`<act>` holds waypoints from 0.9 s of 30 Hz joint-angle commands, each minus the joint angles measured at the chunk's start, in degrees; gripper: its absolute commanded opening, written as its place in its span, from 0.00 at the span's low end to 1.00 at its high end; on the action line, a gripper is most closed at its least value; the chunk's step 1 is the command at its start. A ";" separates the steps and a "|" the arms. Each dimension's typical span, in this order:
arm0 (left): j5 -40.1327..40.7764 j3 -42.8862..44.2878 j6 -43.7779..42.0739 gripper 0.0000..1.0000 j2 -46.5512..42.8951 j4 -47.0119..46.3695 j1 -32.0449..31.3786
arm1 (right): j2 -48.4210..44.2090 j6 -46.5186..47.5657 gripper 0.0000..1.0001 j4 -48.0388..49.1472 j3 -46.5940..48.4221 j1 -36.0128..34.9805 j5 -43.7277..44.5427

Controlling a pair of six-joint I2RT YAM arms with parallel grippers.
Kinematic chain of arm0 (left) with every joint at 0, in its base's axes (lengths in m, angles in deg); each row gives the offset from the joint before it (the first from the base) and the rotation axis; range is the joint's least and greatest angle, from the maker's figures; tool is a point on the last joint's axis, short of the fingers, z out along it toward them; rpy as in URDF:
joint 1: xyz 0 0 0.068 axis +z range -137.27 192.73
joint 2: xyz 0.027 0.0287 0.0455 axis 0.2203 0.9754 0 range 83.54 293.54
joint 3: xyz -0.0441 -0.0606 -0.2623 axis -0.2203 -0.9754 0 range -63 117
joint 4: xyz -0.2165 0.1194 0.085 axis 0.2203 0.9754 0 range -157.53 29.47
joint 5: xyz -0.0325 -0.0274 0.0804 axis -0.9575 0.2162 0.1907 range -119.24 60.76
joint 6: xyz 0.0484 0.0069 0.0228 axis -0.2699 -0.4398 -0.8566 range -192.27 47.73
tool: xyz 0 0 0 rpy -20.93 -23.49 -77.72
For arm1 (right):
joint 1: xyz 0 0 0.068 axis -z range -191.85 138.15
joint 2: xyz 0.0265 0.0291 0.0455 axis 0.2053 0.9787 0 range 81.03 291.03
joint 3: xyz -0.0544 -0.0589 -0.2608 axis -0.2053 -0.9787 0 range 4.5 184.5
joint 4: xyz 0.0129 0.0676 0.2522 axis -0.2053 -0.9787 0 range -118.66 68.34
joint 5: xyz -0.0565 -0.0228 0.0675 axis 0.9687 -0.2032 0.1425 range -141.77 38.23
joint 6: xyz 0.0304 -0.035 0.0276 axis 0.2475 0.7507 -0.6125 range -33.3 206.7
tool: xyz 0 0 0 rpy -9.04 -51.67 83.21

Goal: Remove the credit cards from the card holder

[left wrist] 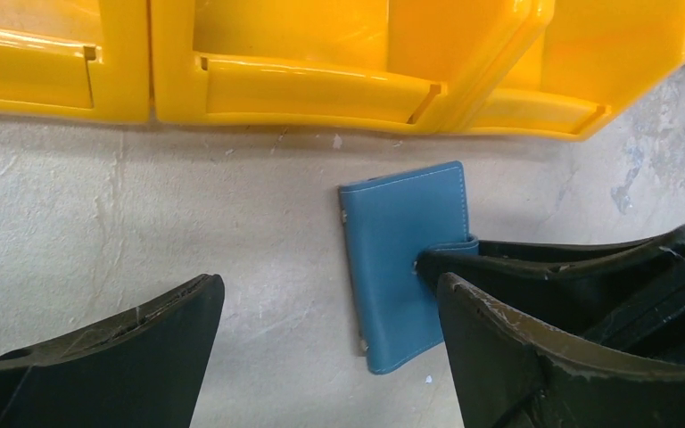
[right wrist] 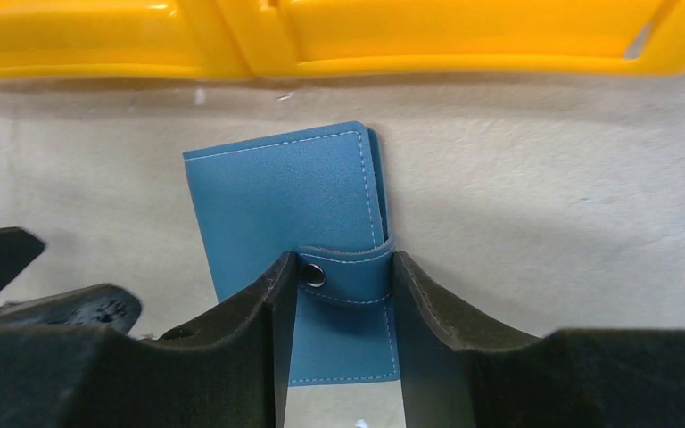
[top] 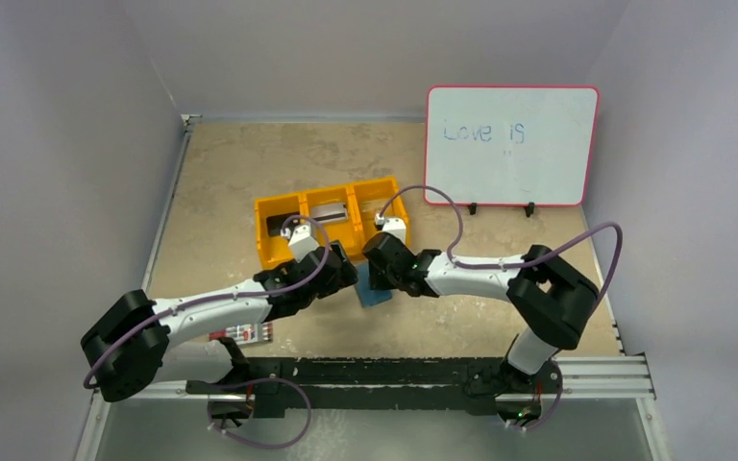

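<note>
Teal card holder [top: 377,291] at centre of the overhead view, flat on the tabletop [top: 500,307], just below the front wall of the orange bin [top: 271,254]. Both arms converged on it from lower left and lower right: left gripper [top: 343,271] at its left edge, right gripper [top: 381,261] directly over it. Whiteboard [top: 511,144] propped at upper right, well apart from the work. Flat dark and grey shapes [top: 328,211] inside the bin, too small to name as cards.

Left wrist view: card holder [left wrist: 401,254] right of centre, folded shut, spine toward the left of the frame, orange bin [left wrist: 321,89] along the top. Wide-spread, empty left gripper [left wrist: 325,299], one finger at lower left, the other at lower right beside the cover. Probably poised to pin the cover down once unfastened. Right gripper [left wrist: 437,263] entering from the right edge, tips on the strap.

Right wrist view: snap tab [right wrist: 361,283] wrapped round the holder's right edge, stud fastened. Right gripper [right wrist: 346,267] clamped on the tab, one finger against each side, firmness of the hold not evident. Grip placed there, in all likelihood, to peel the snap open, no pocket being reachable while fastened. No credit cards visible, presumably inside the closed holder.
</note>
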 commanded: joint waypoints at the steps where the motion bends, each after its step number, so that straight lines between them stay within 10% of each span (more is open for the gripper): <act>1: 1.33 -0.76 -1.65 0.89 -1.60 -0.80 0.11 | -0.58 -6.40 0.24 7.52 -5.62 -1.32 -8.14; 16: -5.85 -4.33 -1.94 0.66 6.27 -9.95 -2.87 | -7.15 -15.74 0.21 30.33 -19.84 -1.11 -20.07; 27: 5.75 2.77 -3.65 0.35 11.94 5.15 -9.45 | -8.98 -19.92 0.18 36.39 -24.87 0.71 -20.70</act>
